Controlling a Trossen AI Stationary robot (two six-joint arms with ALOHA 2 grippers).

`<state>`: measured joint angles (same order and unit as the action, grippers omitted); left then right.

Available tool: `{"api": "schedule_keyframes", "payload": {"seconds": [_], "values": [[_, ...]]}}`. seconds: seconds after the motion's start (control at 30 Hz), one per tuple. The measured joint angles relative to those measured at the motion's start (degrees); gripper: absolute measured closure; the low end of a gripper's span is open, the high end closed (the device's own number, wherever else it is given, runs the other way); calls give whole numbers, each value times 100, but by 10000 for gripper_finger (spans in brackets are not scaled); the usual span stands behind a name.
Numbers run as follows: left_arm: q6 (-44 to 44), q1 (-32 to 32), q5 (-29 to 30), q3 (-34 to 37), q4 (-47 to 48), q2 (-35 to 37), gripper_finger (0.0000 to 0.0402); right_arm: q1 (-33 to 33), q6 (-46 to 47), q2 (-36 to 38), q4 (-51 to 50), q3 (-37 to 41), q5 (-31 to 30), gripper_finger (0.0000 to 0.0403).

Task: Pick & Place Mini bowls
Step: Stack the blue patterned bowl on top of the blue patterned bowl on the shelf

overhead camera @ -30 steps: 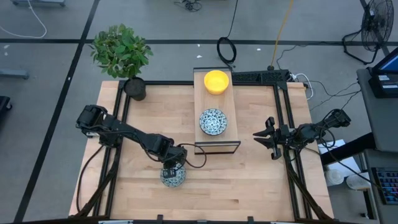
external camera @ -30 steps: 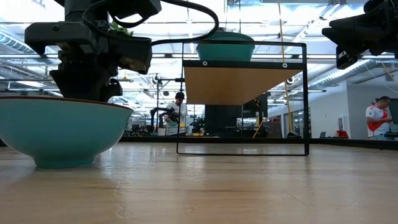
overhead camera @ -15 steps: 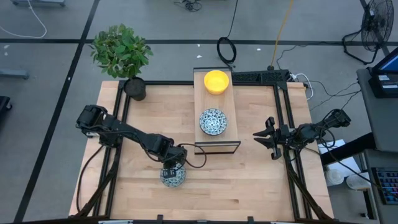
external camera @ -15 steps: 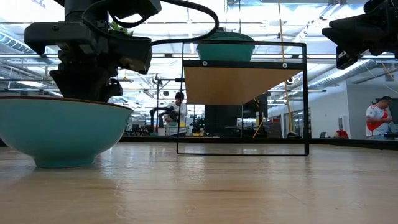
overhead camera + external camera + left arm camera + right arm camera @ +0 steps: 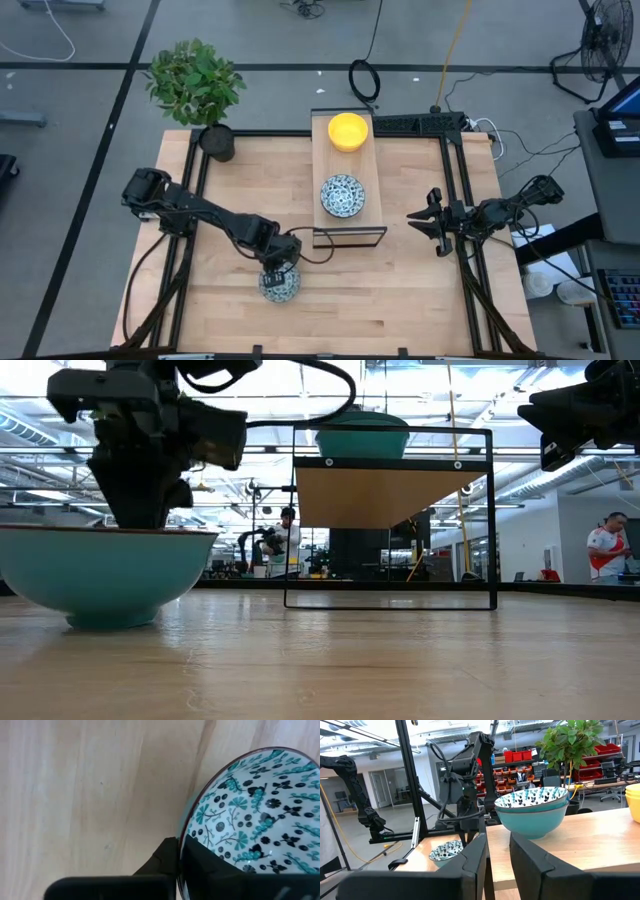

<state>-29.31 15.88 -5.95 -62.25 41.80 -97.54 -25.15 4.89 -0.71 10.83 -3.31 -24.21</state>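
We see the left arm reaching across the wooden table (image 5: 400, 290), its left gripper (image 5: 277, 273) clamped on the rim of a blue floral mini bowl (image 5: 279, 284) at about 7 o'clock from the raised shelf (image 5: 318, 205); that shelf carries stacked floral bowls (image 5: 343, 195) and yellow bowls (image 5: 348, 131); the right gripper (image 5: 428, 222) waits at 3 o'clock, fingers parted; a potted plant (image 5: 195, 85) stands at 11 o'clock; people (image 5: 605, 550) stand in the room beyond.
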Motion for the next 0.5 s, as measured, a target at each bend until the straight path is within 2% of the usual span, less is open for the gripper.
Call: {"api": "schedule_keyframes", "payload": {"seconds": [0.23, 0.5], "values": [[-191, -9, 140, -804, 942, 50, 384, 0, 2, 0, 1, 0, 2, 328], [-106, -141, 325, -2245, 2081, 52, 385, -2, 2, 0, 2, 0, 2, 328]]}}
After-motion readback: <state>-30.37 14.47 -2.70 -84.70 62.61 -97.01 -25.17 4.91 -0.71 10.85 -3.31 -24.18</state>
